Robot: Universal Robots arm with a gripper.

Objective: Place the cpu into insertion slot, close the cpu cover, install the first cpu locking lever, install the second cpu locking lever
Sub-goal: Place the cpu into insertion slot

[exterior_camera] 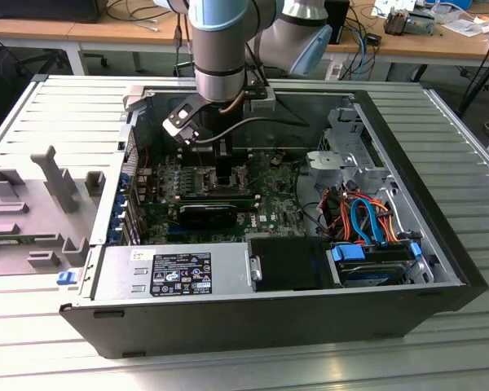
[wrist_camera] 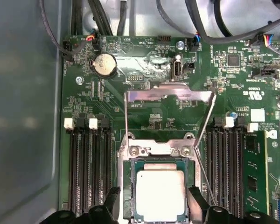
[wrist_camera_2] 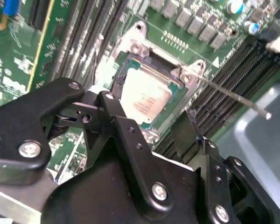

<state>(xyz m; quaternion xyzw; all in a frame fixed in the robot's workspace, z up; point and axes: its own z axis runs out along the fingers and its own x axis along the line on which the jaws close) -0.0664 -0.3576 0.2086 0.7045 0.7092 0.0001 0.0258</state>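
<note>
1. The arm reached straight down into the open computer case (exterior_camera: 440, 244), which lay on its side on a ribbed metal table (exterior_camera: 57, 106). The gripper (exterior_camera: 226, 173) hung low over the green circuit board (exterior_camera: 269, 208), about mid-board in the exterior view.
2. The cpu (wrist_camera: 159, 196) lay flat inside the insertion slot (wrist_camera: 158, 150), silvery top up and edges square to the socket rim. The second wrist view showed the same: cpu (wrist_camera_2: 147, 98) seated within the slot's metal rim (wrist_camera_2: 139, 46).
3. The gripper (wrist_camera: 154, 199) was partly open. Its two black fingers (wrist_camera: 113, 200) stood one on each side of the socket with the cpu between them, and a gap showed between the cpu's edge and at least one finger. Nothing was held. In the second wrist view the gripper (wrist_camera_2: 144, 111) straddled the chip the same way.
4. The cpu cover (wrist_camera: 168, 95) was swung up and away from the socket, not down over the chip.
5. A thin locking lever (wrist_camera_2: 233, 95) stuck out free from one socket corner, unlatched; it also appeared in the first wrist view (wrist_camera: 206, 177).
6. Long black memory slots (wrist_camera: 88, 172) flanked the socket on both sides, and a coin cell (wrist_camera: 104, 65) sat beyond the raised cover.
7. A boxed power supply (exterior_camera: 171, 273) filled the near corner of the case at the exterior view's left. Orange and blue cables (exterior_camera: 367, 220) lay at its right.
</note>
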